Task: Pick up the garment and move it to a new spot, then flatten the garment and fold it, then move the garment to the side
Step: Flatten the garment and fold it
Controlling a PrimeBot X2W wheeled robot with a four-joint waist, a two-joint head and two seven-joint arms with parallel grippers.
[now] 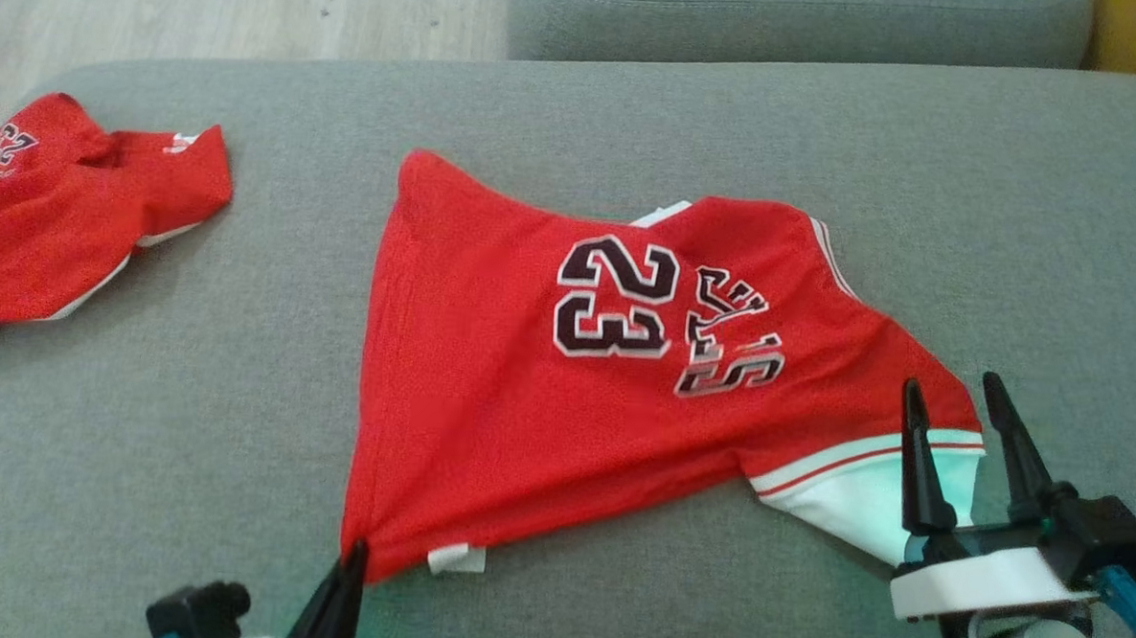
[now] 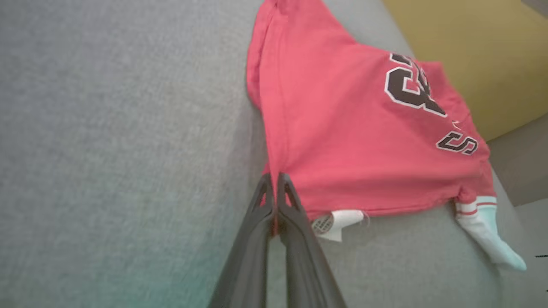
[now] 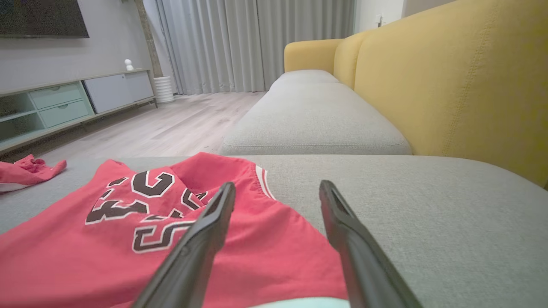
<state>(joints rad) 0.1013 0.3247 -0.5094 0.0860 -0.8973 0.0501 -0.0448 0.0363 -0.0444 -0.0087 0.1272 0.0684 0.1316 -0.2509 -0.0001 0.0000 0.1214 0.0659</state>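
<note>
currently my left gripper pinches tight the near-left corner of the red number-23 fabric jersey; my right gripper gapes empty, so a one-handed pull could slip or bunch it.

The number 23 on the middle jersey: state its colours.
Dark, near-black digits with a white outline, on the red jersey; clearest in the head view.

A grey sofa cushion carries a spread red jersey and, well apart leftward, a crumpled red garment.
</note>
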